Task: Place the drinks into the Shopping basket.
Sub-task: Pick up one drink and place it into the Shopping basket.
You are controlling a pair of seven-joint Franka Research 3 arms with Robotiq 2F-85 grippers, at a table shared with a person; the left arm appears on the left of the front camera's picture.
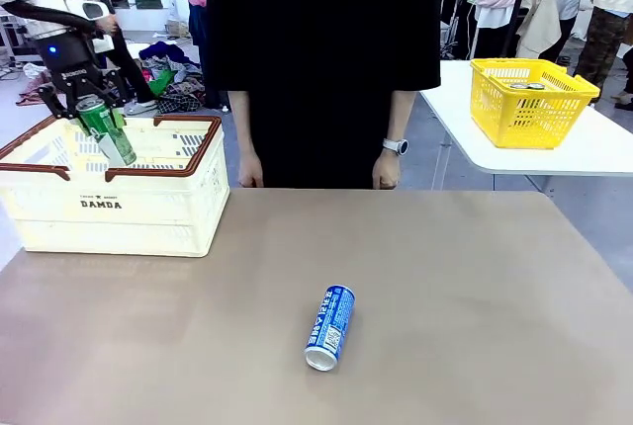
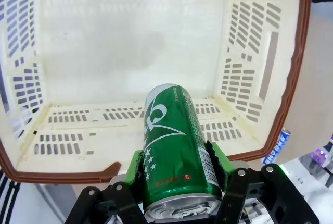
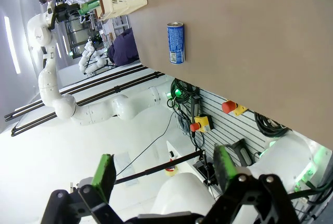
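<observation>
1. Right gripper [image 3: 164, 169]: fingers spread wide with nothing between the green pads. It is held off the table, well apart from both cans.

2. Table [image 1: 475, 326]: brown top, bearing items 3 and 4.

3. Blue can [image 1: 329, 327]: a drink lying on its side near the middle of the table, silver top towards the robot. It is untouched and well apart from the Shopping basket.

4. Shopping basket [image 1: 109, 203]: cream-white with slotted walls, a brown rim and black "DAMDA" print. It stands at the table's far left. In the left wrist view its floor is bare.

5. Left gripper [image 1: 94, 119]: fingers clamped on the green can [image 1: 106, 128], green pads pressed to either side of its body. The can is tilted and hangs above the basket's opening, inside the line of the rim, clear of the floor.

6. Person: stands at the far edge of the table in dark clothes. Both hands [image 1: 249, 170] hang down, and one wrist wears a watch.

7. Yellow basket [image 1: 529, 104]: sits on a separate white table [image 1: 593, 153], far right.
</observation>
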